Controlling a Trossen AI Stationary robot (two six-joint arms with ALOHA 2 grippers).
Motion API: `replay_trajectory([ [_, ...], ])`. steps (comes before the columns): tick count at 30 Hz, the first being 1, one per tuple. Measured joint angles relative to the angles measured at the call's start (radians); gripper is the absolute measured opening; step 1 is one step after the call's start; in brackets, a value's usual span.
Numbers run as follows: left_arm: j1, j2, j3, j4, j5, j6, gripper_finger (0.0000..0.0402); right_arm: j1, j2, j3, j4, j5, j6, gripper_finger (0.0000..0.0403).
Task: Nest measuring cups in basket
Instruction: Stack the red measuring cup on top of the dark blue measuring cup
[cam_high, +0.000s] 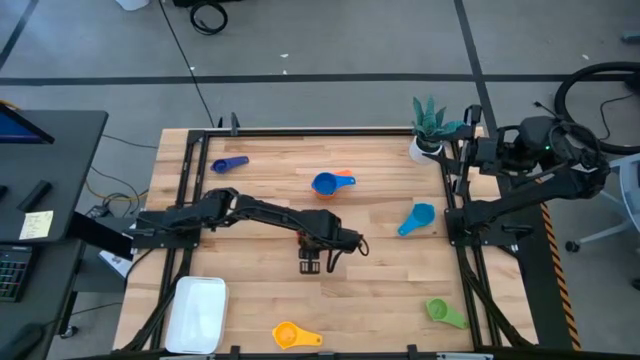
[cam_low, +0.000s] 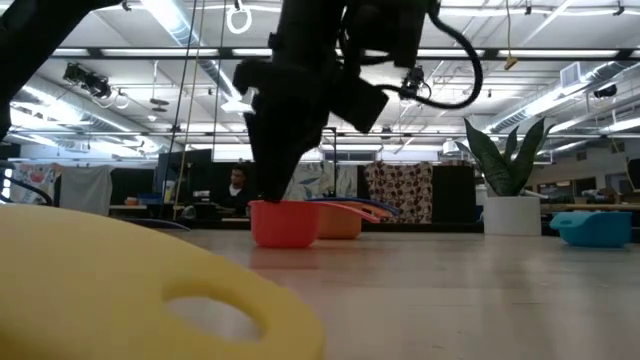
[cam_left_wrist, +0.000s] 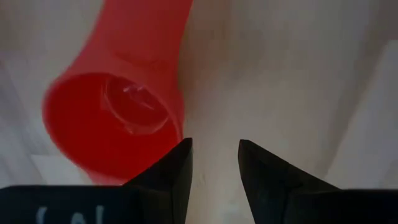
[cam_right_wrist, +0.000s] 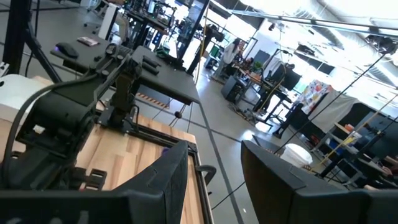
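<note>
A red measuring cup (cam_left_wrist: 115, 121) stands upright on the table, its handle (cam_left_wrist: 152, 31) pointing away from my fingers. My left gripper (cam_left_wrist: 214, 163) points down over it, open, and one finger stands at the cup's rim. In the low view the red cup (cam_low: 283, 222) shows below the dark gripper. In the high view my left gripper (cam_high: 312, 266) hides it. A blue cup sits nested in an orange one (cam_high: 330, 184). The dark blue (cam_high: 228, 164), light blue (cam_high: 416, 219), green (cam_high: 445, 313) and yellow (cam_high: 293, 335) cups lie apart. The white basket (cam_high: 197, 313) is near left. My right gripper (cam_right_wrist: 214, 168) is held high at the right, open. My left gripper comes from above, pointing down, with one finger (cam_left_wrist: 177, 165) right beside the red cup's rim (cam_left_wrist: 177, 124) on the side away from the handle. Whether that finger touches the rim I cannot tell. Nothing is between the two fingers.
A white potted plant (cam_high: 428, 130) stands at the far right corner. Black frame rails (cam_high: 180, 200) run along the table's left and right sides. Bare wood lies between the red cup and the basket.
</note>
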Motion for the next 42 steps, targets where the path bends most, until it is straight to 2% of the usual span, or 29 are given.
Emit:
replay_trajectory([
  [5,0.001,0.000,-0.019,-0.020,-0.016,-0.001,0.0134,0.000,0.000,0.000,0.000,0.000,0.000,0.0155],
  [9,-0.001,-0.001,0.046,-0.089,-0.020,-0.001,0.0124,0.000,0.001,0.000,0.000,0.000,0.000,0.0155],
  [14,-0.001,-0.007,0.143,-0.089,-0.109,0.012,0.0113,0.000,0.001,0.000,0.000,0.000,0.000,0.0155],
  [28,0.024,-0.006,0.154,-0.028,-0.099,0.087,0.0112,0.000,0.001,0.000,-0.001,0.000,0.000,0.0155],
  [32,0.036,-0.006,0.154,-0.024,-0.036,0.086,0.0111,0.000,0.001,0.000,-0.001,0.000,0.000,0.0155],
  [42,0.036,-0.006,0.153,-0.024,-0.006,0.087,0.0111,0.000,0.001,0.000,-0.001,0.001,-0.009,0.0155],
])
